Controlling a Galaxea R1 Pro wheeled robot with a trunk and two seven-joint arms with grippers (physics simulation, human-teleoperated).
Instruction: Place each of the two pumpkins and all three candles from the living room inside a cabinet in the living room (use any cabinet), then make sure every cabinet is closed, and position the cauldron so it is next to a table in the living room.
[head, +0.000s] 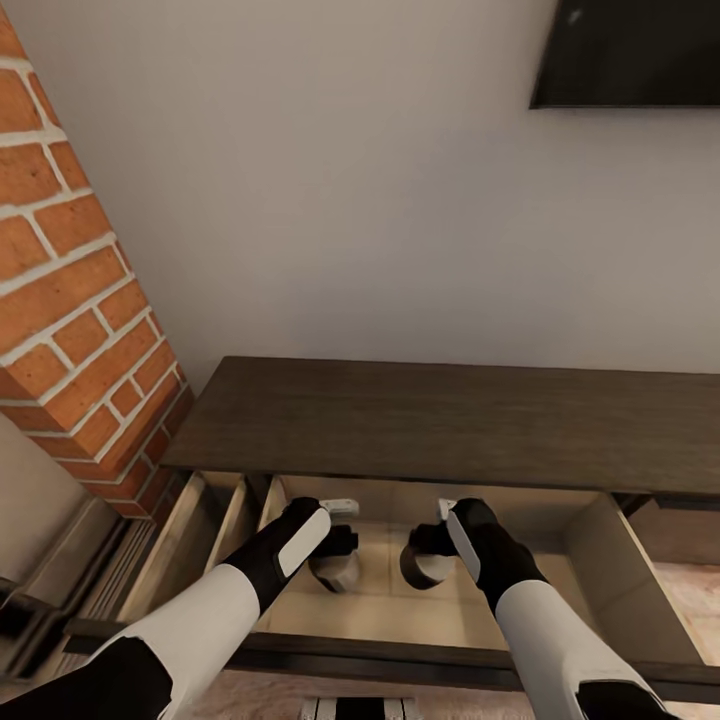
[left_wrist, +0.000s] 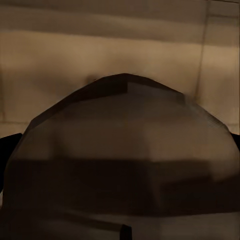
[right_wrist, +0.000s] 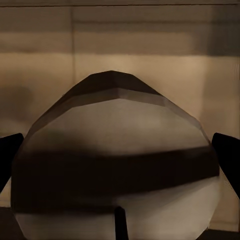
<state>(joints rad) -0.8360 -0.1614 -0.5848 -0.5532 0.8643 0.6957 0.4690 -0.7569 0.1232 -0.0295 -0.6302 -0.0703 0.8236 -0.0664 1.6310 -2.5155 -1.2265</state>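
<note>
Reaching both arms down into the pulled-out drawer (head: 620, 570) of the long dark cabinet (head: 440, 420), held 1 rounded, faceted thing in the left gripper (head: 335, 565) and another in the right gripper (head: 430, 562). Took them for 2 of the candles by their pale faceted shape and dark wick, though looked grey and dark-banded in the drawer's shade. Saw the left candle (left_wrist: 125, 150) close up from the left wrist, with a dark fingertip (left_wrist: 7, 150) at its side, and the right candle (right_wrist: 115, 150) from the right wrist, flanked by dark fingertips (right_wrist: 227, 155) on both sides, so judged each gripper closed around its load. Hung low over the pale drawer floor; could not tell whether touching it or just above. Judged the task as early: 2 candles inside the cabinet space but not yet let go, with the other candle and the 2 pumpkins to fetch, the drawer to push in, any other cabinet to check, and the cauldron to set beside a table. Stood beside a brick pillar (head: 70, 300), below a dark screen (head: 630, 50) on the wall
</note>
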